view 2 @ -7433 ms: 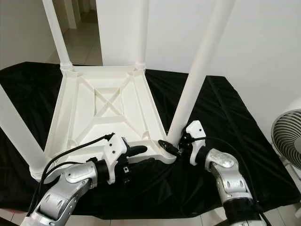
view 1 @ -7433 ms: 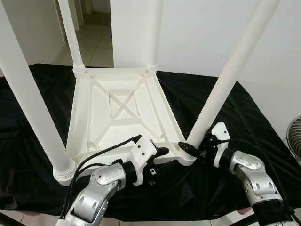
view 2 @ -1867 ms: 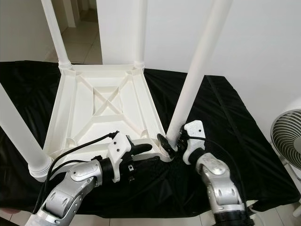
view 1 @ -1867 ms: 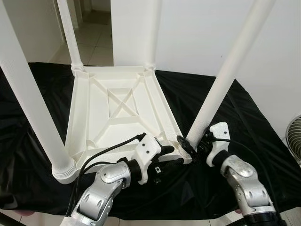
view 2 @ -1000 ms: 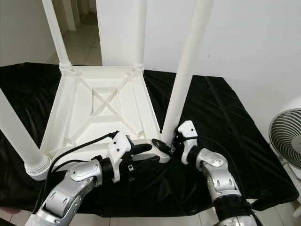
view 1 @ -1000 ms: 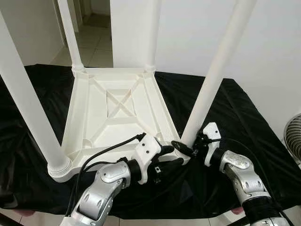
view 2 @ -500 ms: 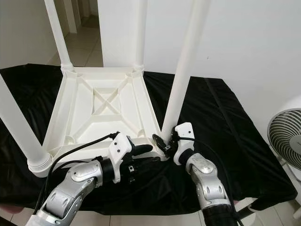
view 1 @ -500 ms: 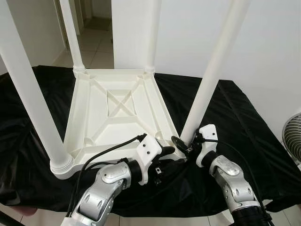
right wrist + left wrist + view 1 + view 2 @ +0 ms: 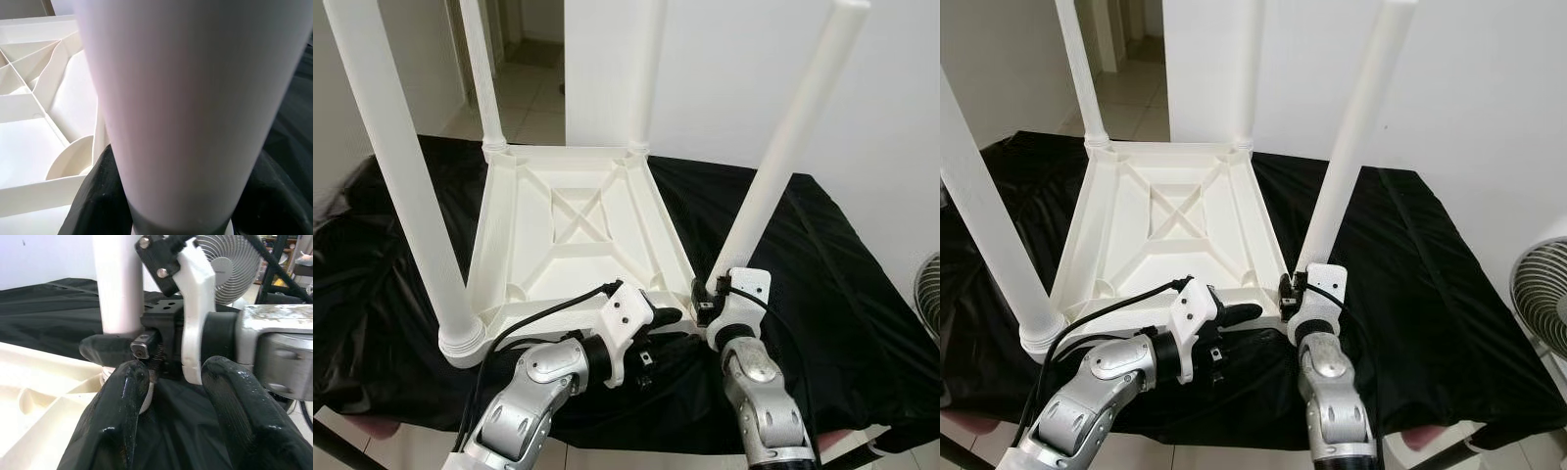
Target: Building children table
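A white plastic children's table (image 9: 573,245) lies upside down on a black cloth, its four legs pointing up. My right gripper (image 9: 709,305) is shut around the base of the near right leg (image 9: 783,157), where it meets the table's corner. In the right wrist view that leg (image 9: 181,107) stands between the black fingers (image 9: 98,196). My left gripper (image 9: 658,325) is open just left of that corner, at the table's near edge. The left wrist view has its fingers (image 9: 122,406) apart over the cloth, facing the right gripper's white body (image 9: 195,308).
The near left leg (image 9: 406,186) rises tall at my left, and two far legs (image 9: 481,69) stand at the back. A fan (image 9: 1542,294) stands on the floor to the right. White walls and a doorway lie behind. The black cloth (image 9: 832,274) spreads wide on the right.
The camera has shifted. My right forearm has swung left and now points straight ahead at the leg's base. The left gripper has stayed in place.
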